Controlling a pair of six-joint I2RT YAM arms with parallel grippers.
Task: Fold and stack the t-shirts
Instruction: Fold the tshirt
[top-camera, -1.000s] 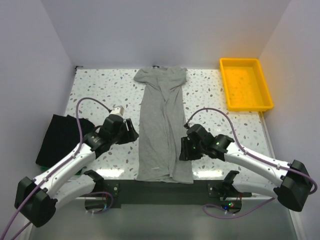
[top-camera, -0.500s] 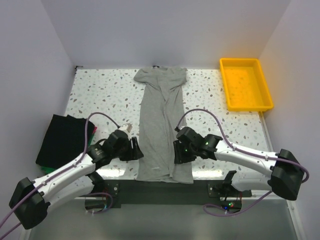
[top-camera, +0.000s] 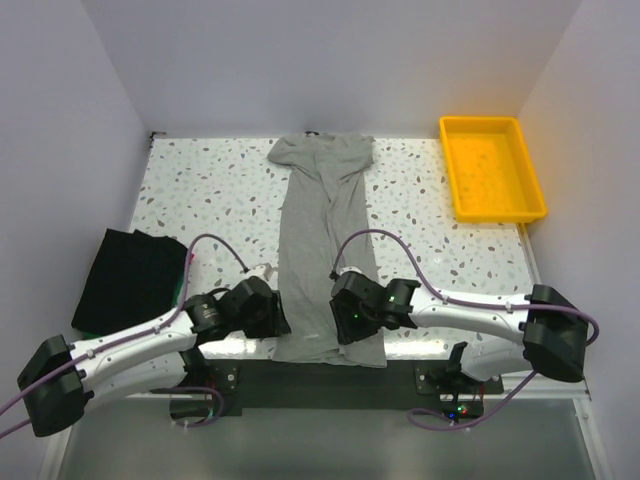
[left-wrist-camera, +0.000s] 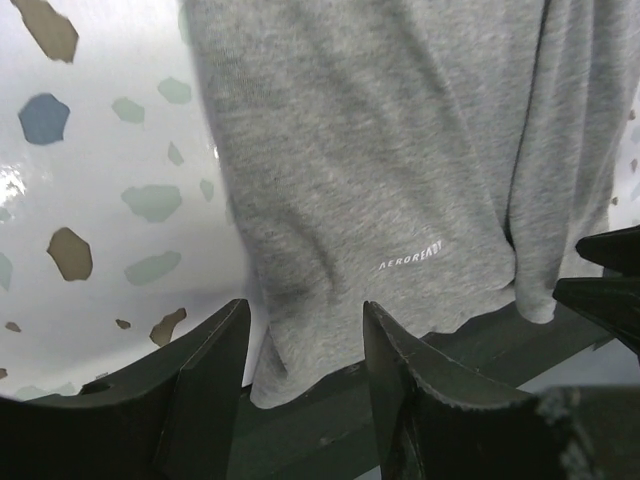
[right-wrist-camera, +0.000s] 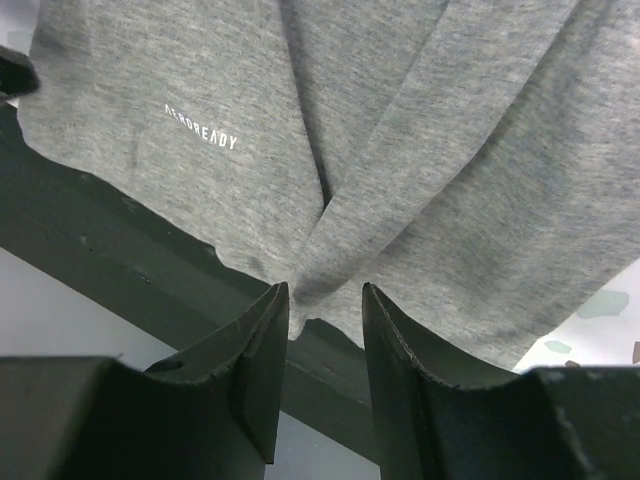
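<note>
I see the grey t-shirt (top-camera: 322, 240) lying in the middle of the worktop (top-camera: 210, 190). It is folded lengthwise into one long narrow band that runs from the far edge down to the near edge. Its hem hangs a little over the dark strip (top-camera: 300, 380) at the front.

The left gripper (top-camera: 272, 312) is low at the near left corner of this hem. In the left wrist view its fingers (left-wrist-camera: 215, 380) stand apart, and the corner of the grey cloth lies in the gap between them. A small white logo (left-wrist-camera: 410, 257) is printed just beyond the fingers, close to the hem.

The right gripper (top-camera: 345, 322) is on the right part of the hem, near the left one but not touching it. In the right wrist view its fingers (right-wrist-camera: 255, 360) are also apart, with a smaller gap. The place where two folded layers meet at the hem sits just at the fingertips. I cannot tell whether either gripper presses on the fabric.

A folded black t-shirt (top-camera: 130, 280) lies at the left side of the worktop. Only a thin edge of the green t-shirt (top-camera: 184, 280) shows at its right side. The yellow tray (top-camera: 495, 213) is in the far right corner, well apart from the shirts.
</note>
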